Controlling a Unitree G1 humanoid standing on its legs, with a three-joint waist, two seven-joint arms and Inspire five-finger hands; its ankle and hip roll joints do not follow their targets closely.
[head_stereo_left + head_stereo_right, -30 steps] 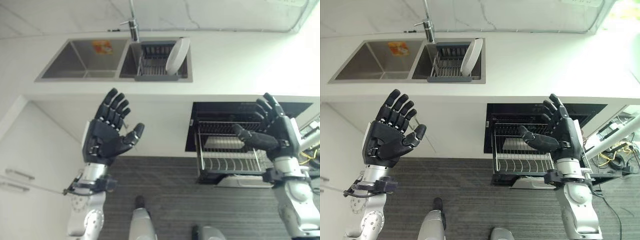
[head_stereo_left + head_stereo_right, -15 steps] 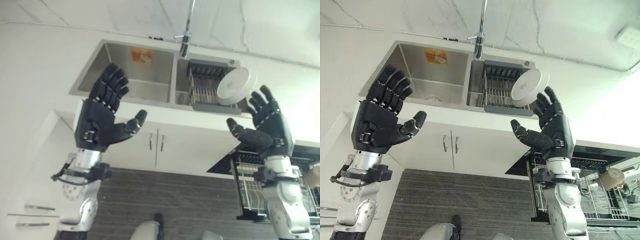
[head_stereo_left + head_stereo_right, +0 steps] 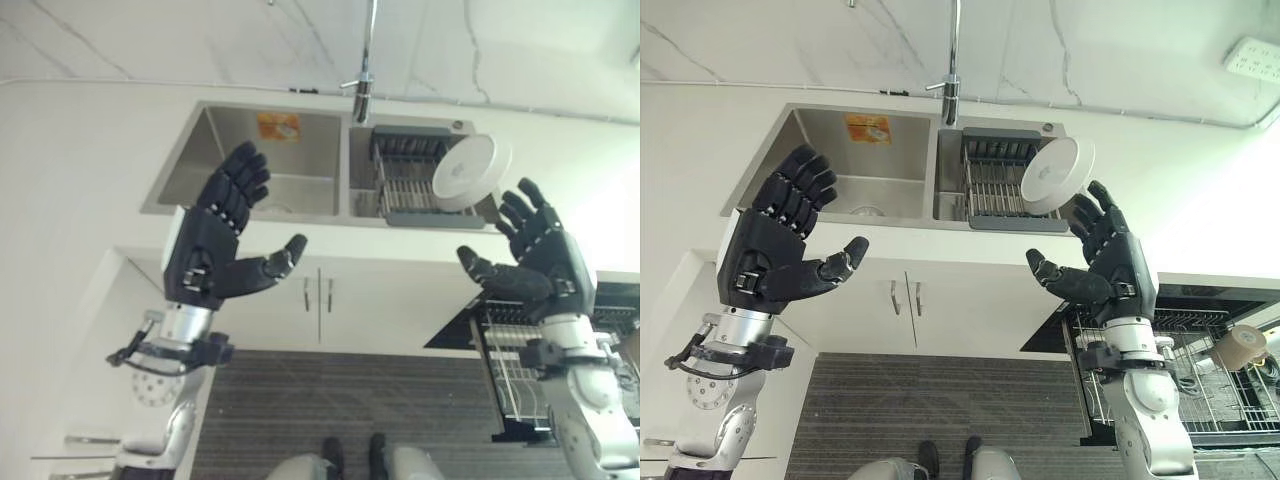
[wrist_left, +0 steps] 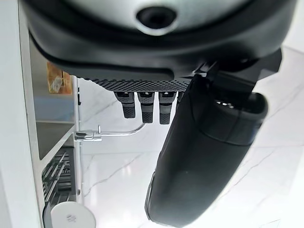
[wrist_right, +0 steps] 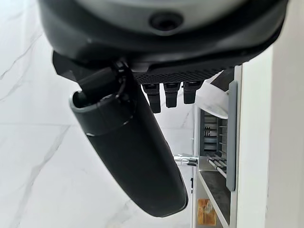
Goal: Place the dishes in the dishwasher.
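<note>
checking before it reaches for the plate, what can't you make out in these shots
- Dishwasher rack: its right part is cut off by the head views' edge, and the right hand and its arm cover part of its middle.
- Plate: it hides the drying rack's wires behind it, so its seating is unclear.
</note>
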